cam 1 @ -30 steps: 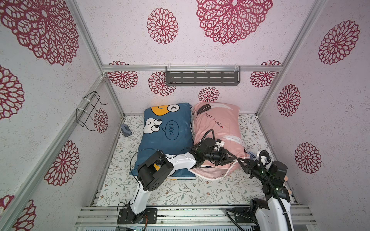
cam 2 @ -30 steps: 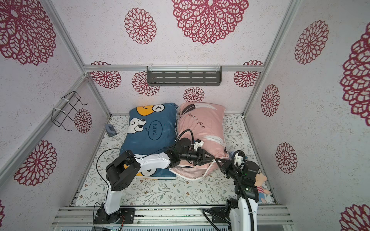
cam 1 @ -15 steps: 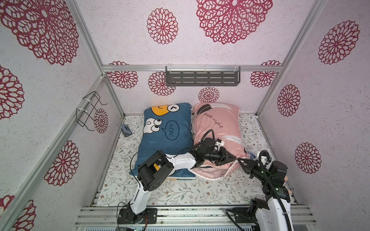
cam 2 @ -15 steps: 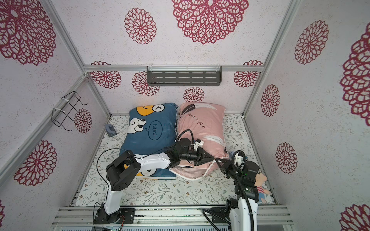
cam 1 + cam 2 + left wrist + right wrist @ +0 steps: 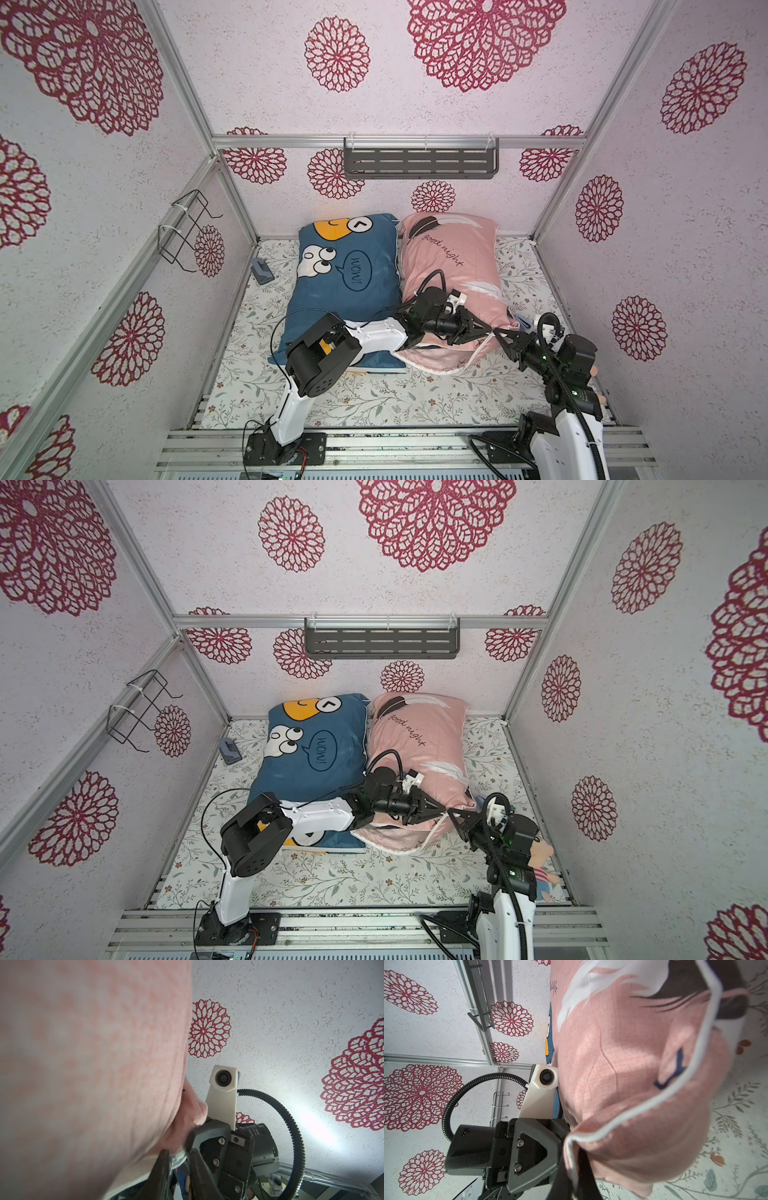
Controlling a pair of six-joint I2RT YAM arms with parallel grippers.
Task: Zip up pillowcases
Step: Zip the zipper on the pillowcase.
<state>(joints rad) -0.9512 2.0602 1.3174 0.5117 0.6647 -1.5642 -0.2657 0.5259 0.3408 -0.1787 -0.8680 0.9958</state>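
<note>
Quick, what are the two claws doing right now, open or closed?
Left gripper: fingers either side of the pink pillowcase edge; grip cannot be told.
Right gripper: closed, holding the pink pillowcase's piped corner.

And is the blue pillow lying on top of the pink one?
No, in a top view the blue pillow lies beside the pink pillow, both resting on the floral mat.

Blue cartoon pillowcase (image 5: 372,245) flat, pink feather pillowcase (image 5: 467,272) touching beside it
</note>
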